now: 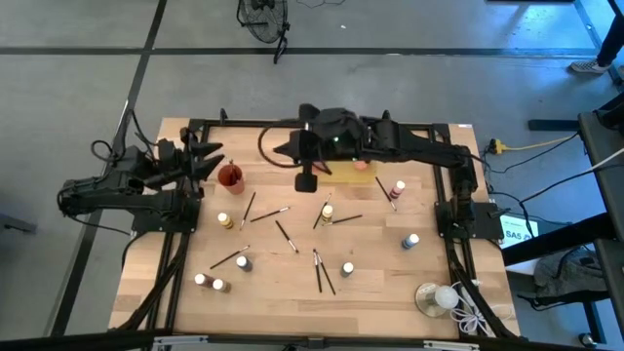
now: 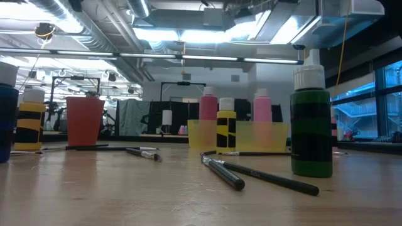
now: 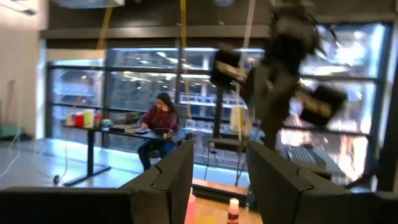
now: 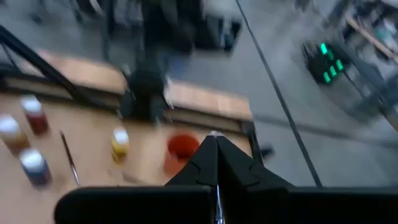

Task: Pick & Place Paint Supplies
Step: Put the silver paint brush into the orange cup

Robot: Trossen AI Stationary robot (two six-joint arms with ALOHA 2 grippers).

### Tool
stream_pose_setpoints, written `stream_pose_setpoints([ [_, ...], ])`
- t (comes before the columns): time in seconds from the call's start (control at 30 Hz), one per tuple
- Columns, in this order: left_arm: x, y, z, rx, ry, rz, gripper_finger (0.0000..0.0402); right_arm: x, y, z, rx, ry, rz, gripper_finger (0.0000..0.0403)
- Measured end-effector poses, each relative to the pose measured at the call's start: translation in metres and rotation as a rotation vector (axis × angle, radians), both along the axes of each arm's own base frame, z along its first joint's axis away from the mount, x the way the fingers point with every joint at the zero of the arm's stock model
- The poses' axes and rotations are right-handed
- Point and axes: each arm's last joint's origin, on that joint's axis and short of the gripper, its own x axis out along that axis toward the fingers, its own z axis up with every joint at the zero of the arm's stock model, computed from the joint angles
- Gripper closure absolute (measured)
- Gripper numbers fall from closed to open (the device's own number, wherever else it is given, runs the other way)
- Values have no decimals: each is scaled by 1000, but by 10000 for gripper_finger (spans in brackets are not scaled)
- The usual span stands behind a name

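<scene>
High view: my right gripper hangs near the red cup; bottles and brushes lie scattered mid-table.

Left wrist: left fingers part-open, empty, parked.

Right wrist: my fingers pinch something thin. I'd centre over the cup, then release.

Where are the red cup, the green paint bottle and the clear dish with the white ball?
red cup (image 1: 231, 177): high view, on its open top.
green paint bottle (image 2: 311, 132): low view, on its dark label.
clear dish (image 1: 426, 296): high view, on its rim beside the white ball.
</scene>
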Motion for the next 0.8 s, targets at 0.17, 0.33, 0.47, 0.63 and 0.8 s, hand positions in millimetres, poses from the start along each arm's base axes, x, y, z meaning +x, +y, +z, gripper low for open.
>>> stream_pose_setpoints([
  [0.17, 10, 0, 0, 70, 38, -30, 258, 5, -5, 17, 75, -180, 155, 403],
  [0.33, 22, 1, 4, 118, 11, -15, 258, 10, -6, 24, 117, -278, 252, 403],
  [0.47, 32, 2, 9, 193, -16, 12, 258, 10, -13, 28, 110, -326, 248, 403],
  [0.63, 46, 2, 12, 226, -44, 11, 258, 13, -21, 31, 153, -379, 313, 403],
  [0.8, 57, 3, 15, 210, -106, -19, 259, 26, -27, 17, 194, -354, 324, 403],
])
